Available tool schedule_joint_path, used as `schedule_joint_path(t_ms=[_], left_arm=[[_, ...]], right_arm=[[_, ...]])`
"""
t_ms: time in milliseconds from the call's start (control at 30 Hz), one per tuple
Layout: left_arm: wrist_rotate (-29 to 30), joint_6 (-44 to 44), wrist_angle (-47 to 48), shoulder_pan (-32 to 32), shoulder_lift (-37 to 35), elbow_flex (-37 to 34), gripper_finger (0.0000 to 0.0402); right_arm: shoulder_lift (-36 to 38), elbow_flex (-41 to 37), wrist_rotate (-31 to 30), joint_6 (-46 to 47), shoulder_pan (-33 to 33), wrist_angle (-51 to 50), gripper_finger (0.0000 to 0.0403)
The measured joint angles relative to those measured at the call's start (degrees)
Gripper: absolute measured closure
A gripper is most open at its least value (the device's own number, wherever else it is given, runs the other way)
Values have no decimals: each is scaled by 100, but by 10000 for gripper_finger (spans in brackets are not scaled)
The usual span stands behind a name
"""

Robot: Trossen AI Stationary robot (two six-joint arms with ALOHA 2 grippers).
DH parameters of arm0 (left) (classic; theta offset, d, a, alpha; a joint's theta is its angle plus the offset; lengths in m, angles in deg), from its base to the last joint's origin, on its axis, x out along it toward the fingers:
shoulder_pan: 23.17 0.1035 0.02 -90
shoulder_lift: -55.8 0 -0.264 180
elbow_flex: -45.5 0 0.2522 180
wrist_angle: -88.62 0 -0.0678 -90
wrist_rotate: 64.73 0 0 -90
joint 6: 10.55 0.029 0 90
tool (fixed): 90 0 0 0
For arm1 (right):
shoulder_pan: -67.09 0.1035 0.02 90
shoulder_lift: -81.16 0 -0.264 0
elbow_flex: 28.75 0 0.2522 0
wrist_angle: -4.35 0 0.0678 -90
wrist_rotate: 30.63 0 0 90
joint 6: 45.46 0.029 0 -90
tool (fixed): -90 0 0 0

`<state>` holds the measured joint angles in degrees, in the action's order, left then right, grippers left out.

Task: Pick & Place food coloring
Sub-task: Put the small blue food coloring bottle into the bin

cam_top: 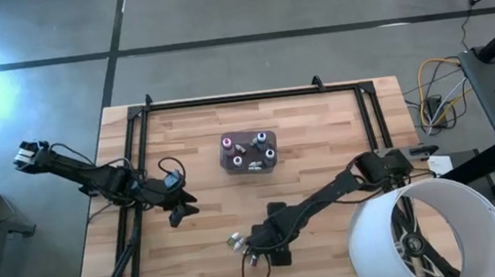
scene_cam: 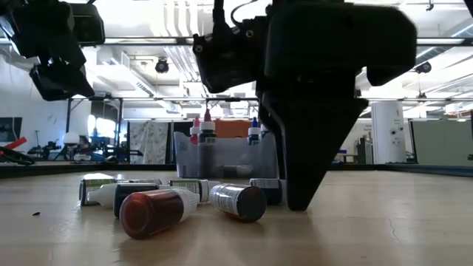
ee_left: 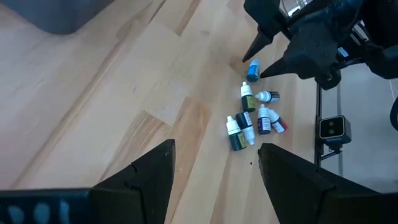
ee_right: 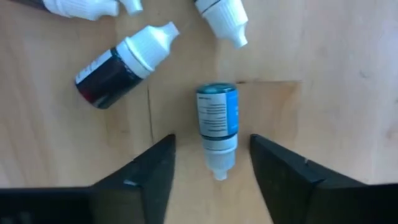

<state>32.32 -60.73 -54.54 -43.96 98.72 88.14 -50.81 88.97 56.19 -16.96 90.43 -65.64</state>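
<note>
Pale wooden worktop (cam_top: 321, 140): our right gripper (ee_right: 211, 171), jaws spread, straddles a small blue-labelled plastic dropper bottle (ee_right: 217, 124) lying flat. Our left gripper (ee_left: 214, 168) hovers well apart, jaws spread.

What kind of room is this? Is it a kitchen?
Probably not a kitchen; it looks like a robot lab or workshop. There is a wooden table with a black frame, a concrete floor with loose cables, and a big open hall with ceiling pipes behind.

A pale wooden bench (cam_top: 321, 140) with visible grain and a smooth finish. Small glossy plastic dropper bottles (ee_left: 247, 118) with paper labels. A translucent grey plastic tub (cam_top: 249, 152). Matt black fingers (ee_right: 283, 177).
</note>
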Motion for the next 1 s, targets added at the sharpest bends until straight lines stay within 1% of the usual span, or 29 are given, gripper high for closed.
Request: schedule_joint_path(t_ms=[67,267,333,400,500,667,700,733,767,833,900,1000], left_arm=[[2,56,4,0,-2,0,195],[4,169,19,7,-4,0,195],[6,189,28,7,-7,0,195],[43,187,60,7,-7,0,195],[79,187,128,11,-23,0,195],[244,187,150,13,-108,0,195],[275,184,146,13,-124,0,195],[313,184,138,13,-144,0,195],[349,185,141,13,-165,0,195],[375,186,140,17,-184,0,195],[405,185,140,17,-188,0,195],[417,140,139,17,-192,0,195]], right_arm=[[1,0,44,-112,-79,-42,233],[18,-17,168,-322,-430,-145,346],[104,-36,29,-353,-602,-194,366],[259,-48,-348,-362,-818,-248,366],[790,-32,-1060,-249,-1159,-427,366],[1666,-15,-1821,-3,-1908,-427,365],[1800,-15,-1889,50,-2114,-444,364],[1897,-15,-1855,92,-2323,-466,362],[1962,-15,-1639,112,-2536,-449,358],[2011,-13,-1015,114,-2902,-328,341],[1946,-17,-557,109,-3101,-190,314],[1927,-31,-287,104,-3192,-199,263]])
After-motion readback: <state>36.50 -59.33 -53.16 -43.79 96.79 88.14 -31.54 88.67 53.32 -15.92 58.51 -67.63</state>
